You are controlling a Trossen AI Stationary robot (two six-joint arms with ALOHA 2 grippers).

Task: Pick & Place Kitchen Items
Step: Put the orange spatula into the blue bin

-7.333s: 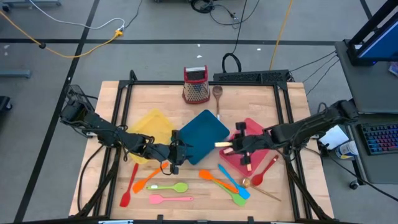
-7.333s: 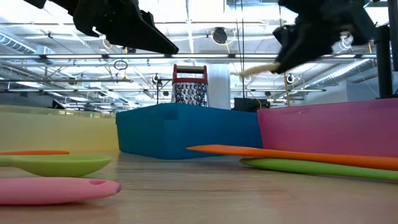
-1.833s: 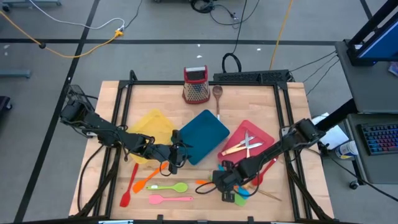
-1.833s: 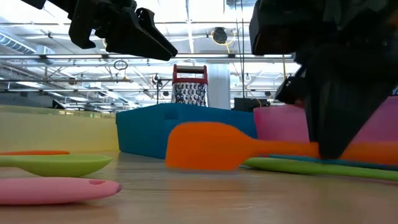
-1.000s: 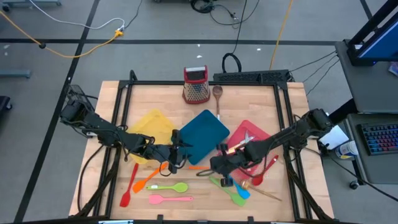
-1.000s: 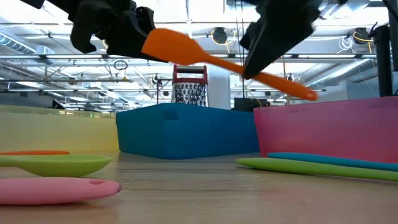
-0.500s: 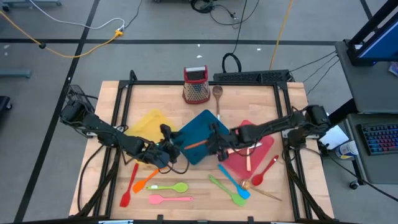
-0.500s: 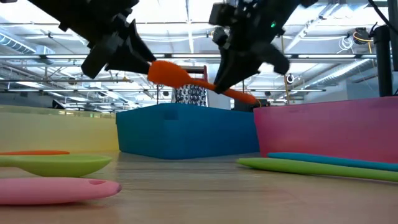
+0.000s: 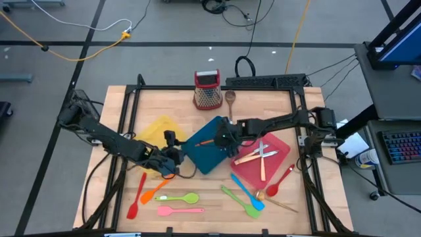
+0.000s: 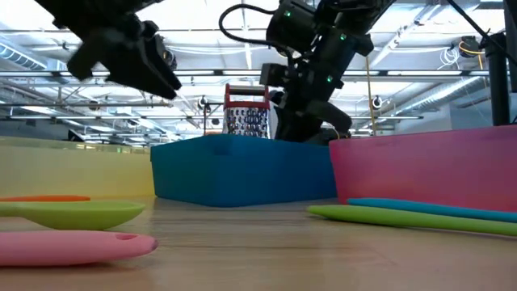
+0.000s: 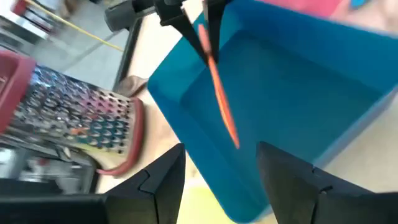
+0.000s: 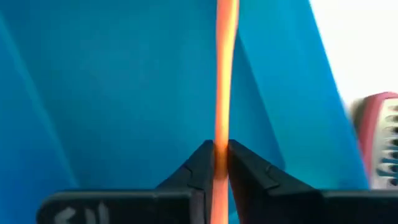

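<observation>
My right gripper [image 9: 223, 139] reaches from the table's right over the teal tray [image 9: 209, 159] and is shut on an orange spatula [image 9: 204, 142]. The spatula also shows in the left wrist view [image 11: 221, 106] and, edge-on, in the right wrist view [image 12: 222, 74]. In the low view the tray's wall [image 10: 242, 170] hides it. My left gripper [image 9: 172, 153] is open and empty, between the yellow tray [image 9: 156, 130] and the teal tray. My right gripper pinches the orange spatula's handle [image 12: 221, 134] between its two fingertips [image 12: 239, 168]. The fingers slant down from the table's right. The spatula runs on ahead of them toward the table's left, inside the teal tray. Whether its blade end [image 11: 234, 140] touches the tray floor, I cannot tell.
The red tray [image 9: 279, 161] holds pale-handled cutlery [image 9: 260, 155]. Orange, red, green, pink and blue utensils lie along the near edge, among them a green spoon [image 9: 179, 197] and a blue spatula [image 9: 248, 193]. A grater [image 9: 207, 89] and a wooden spoon [image 9: 230, 99] stand at the far edge.
My right gripper has carried the orange spatula from the near side of the table toward the far left, over the teal tray, and lowered it below the tray's rim. My left gripper has drawn back toward the table's left.
</observation>
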